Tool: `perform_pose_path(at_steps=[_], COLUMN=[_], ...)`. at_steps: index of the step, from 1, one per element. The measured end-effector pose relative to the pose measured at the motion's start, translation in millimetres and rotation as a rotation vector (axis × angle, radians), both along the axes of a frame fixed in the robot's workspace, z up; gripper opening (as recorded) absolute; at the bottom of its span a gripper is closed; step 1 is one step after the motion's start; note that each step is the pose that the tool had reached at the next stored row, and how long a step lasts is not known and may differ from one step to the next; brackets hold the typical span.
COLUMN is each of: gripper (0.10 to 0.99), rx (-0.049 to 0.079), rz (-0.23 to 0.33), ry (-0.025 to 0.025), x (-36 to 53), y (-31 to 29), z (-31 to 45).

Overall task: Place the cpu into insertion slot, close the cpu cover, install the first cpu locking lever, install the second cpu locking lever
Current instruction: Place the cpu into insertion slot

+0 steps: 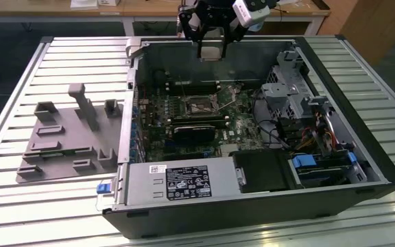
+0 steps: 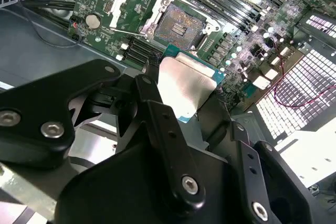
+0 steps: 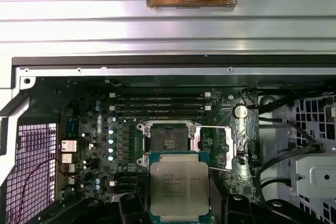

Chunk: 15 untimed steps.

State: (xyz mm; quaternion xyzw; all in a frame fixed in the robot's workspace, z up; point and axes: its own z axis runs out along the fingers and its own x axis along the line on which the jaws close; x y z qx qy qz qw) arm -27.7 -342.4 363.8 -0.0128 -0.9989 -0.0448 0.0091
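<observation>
My gripper (image 1: 210, 47) hangs above the far wall of the open computer case (image 1: 335, 56), shut on the cpu (image 1: 211, 51). The cpu is a flat square chip with a silver-grey top (image 3: 178, 187) and a green edge (image 2: 185, 85), clamped between black fingers (image 2: 157, 119). Below it on the green motherboard lies the insertion slot (image 3: 168, 142) (image 2: 181, 23) (image 1: 199, 106), a dark square in a silvery rim, uncovered and with nothing in it. The cpu cover (image 3: 234, 141) (image 2: 127, 10) is swung open, standing beside the slot.
Long black memory slots (image 3: 157, 106) run just beyond the socket. A black card (image 1: 193, 134) sits in front of it. The drive cage (image 1: 290, 98) and cables fill the exterior view's right, the power supply (image 1: 177, 181) the front. A grey fixture plate (image 1: 67, 139) lies outside the case.
</observation>
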Motion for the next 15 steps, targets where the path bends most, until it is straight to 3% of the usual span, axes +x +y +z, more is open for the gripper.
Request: perform_pose_path(at_steps=[6, 11, 15], gripper=[0.537, 0.537, 0.537], rx=[0.000, 0.000, 0.000], rz=[0.000, 0.000, 0.000], ry=[-0.0013, -0.0120, -0.0256], x=[-0.2, -1.8, -5.5], y=[0.0, 0.0, 0.0], z=[-2.5, -9.6, -14.6])
